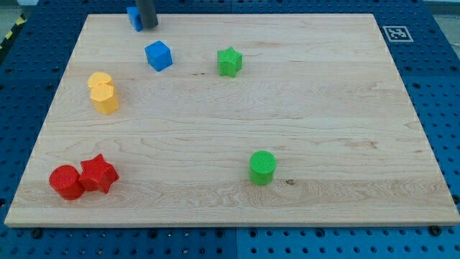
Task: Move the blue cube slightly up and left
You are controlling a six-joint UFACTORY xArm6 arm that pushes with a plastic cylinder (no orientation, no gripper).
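Note:
The blue cube (158, 55) sits on the wooden board (237, 129) in the upper left part of the view. My rod comes down from the view's top, and my tip (148, 26) rests on the board above and slightly left of the blue cube, a short gap apart from it. A second blue block (134, 18) stands right against the rod's left side, partly hidden by it; its shape is unclear.
A green star (229, 62) lies right of the blue cube. A yellow block (103, 93) lies below-left of it. A red cylinder (65, 181) and red star (98, 174) sit at lower left. A green cylinder (262, 167) sits at lower centre.

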